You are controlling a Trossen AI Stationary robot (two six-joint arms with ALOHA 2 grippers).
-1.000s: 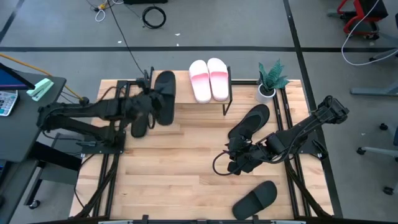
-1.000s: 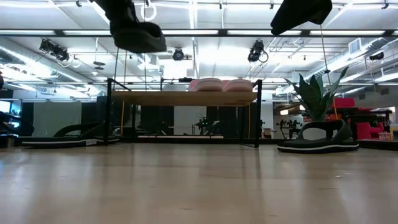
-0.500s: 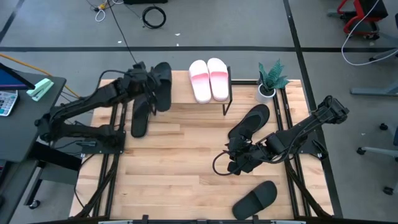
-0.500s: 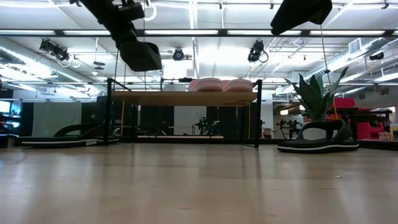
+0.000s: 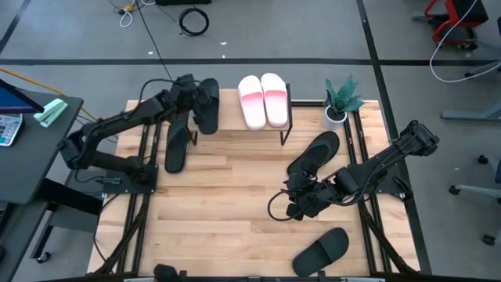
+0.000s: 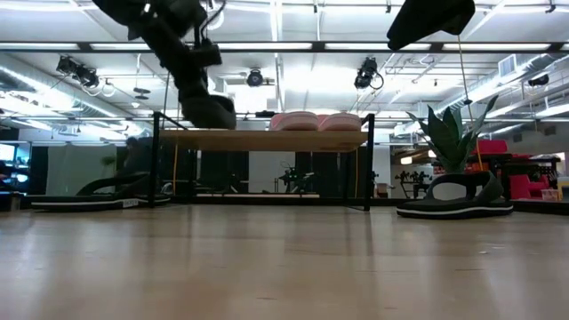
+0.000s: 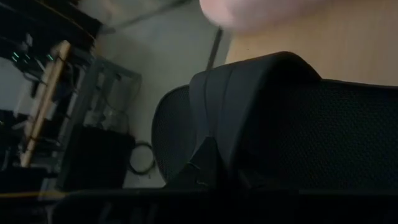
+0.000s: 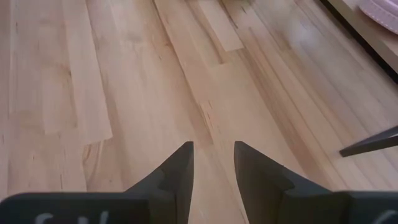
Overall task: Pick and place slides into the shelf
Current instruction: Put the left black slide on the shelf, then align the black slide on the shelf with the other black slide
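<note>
The left gripper (image 5: 190, 98) holds a black slide (image 5: 207, 105) clamped by its strap, hanging it in the air over the left end of the shelf (image 6: 267, 140), just beside the two pink slides (image 5: 263, 99) that already lie side by side on the plank. From table level the carried slide (image 6: 206, 108) tilts toe-down, close above the plank's left end. A second black slide (image 5: 177, 146) lies flat on the table in front of the shelf's left legs, under the left arm. To the right of the shelf stands a small potted plant (image 5: 339, 99), and in front of it another black slide (image 5: 315, 152) lies at a slant. The right gripper (image 5: 296, 200) hovers high over bare wood just in front of that slide, fingers (image 8: 176, 173) a narrow gap apart, gripping nothing. One more black slide (image 5: 321, 251) lies farthest from the shelf, at the table's near edge.
</note>
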